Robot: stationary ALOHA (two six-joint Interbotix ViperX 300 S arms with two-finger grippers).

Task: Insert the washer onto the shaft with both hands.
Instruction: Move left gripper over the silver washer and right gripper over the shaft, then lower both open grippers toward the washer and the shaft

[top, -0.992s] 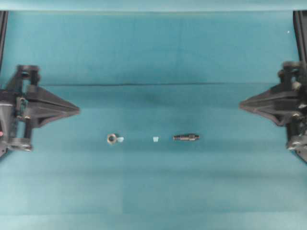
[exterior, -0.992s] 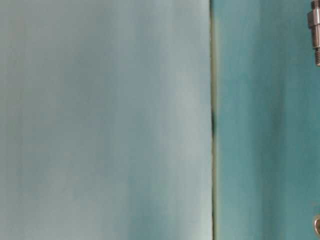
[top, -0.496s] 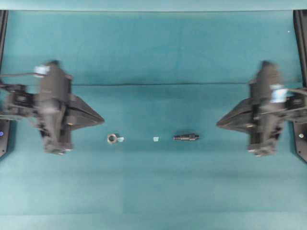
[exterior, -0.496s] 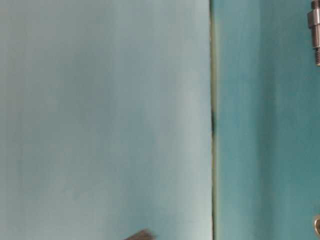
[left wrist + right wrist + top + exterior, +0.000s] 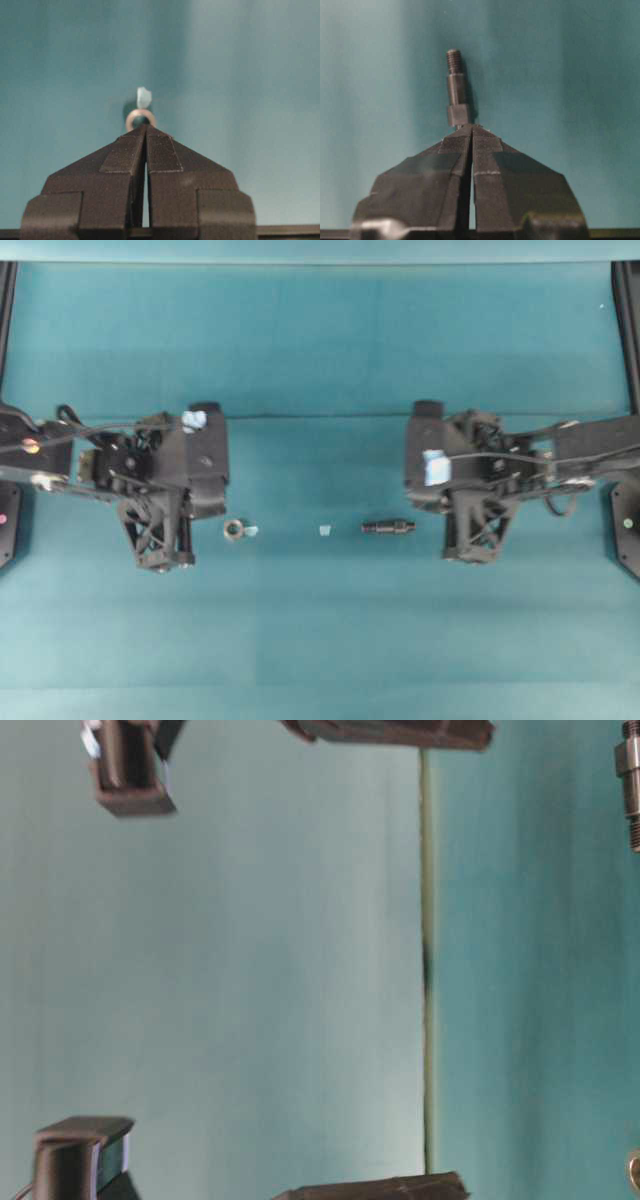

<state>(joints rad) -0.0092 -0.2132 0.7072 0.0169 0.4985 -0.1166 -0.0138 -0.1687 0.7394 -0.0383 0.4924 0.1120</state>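
While both jaws were shut and empty, left hand [image 5: 145, 129] was coming down toward the washer [image 5: 140, 119], right hand [image 5: 471, 128] toward the shaft [image 5: 456, 90]

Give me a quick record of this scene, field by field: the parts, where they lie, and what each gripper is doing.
surface: teal cloth
washer: lying flat on the cloth, hole up, left of centre
shaft: lying on its side, right of centre, apart from the washer
scraps: one pale scrap beside the washer, another between washer and shaft
left gripper: jaws shut, empty, tip well above the cloth, coming down toward the washer
right gripper: jaws shut, empty, tip well above the cloth, coming down toward the shaft
task state: washer not yet on the shaft
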